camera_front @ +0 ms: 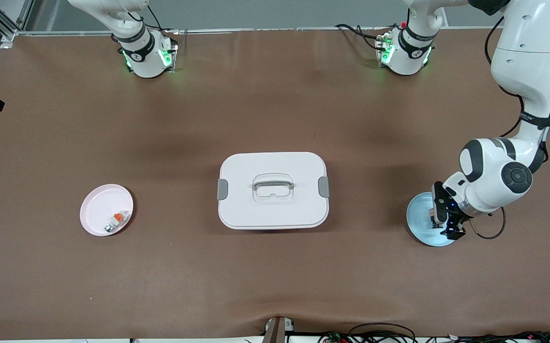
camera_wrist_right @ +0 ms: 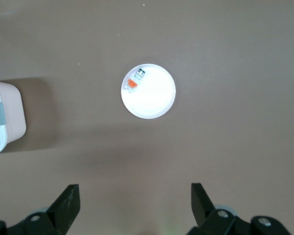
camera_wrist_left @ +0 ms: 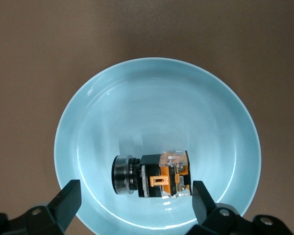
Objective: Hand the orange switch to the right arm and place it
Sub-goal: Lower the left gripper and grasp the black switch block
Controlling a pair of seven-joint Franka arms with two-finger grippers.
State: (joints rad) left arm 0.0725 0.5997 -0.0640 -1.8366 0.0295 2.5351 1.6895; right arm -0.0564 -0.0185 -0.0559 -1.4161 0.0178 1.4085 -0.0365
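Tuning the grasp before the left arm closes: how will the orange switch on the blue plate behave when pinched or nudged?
The orange switch looks rigid, so the open left gripper over it should not deform it. Its round collar end may let it roll or pivot if nudged. The glossy blue plate probably lets it slide.

Box [camera_front: 273, 190]: I see it mid-table, between the two plates.
Plate A [camera_front: 421, 224]: toward the left arm's end; holds the switch [camera_wrist_left: 154, 174]; left gripper [camera_front: 446, 220] over it.
Plate B [camera_front: 98, 209]: toward the right arm's end; holds a small part [camera_front: 116, 221] at its rim.
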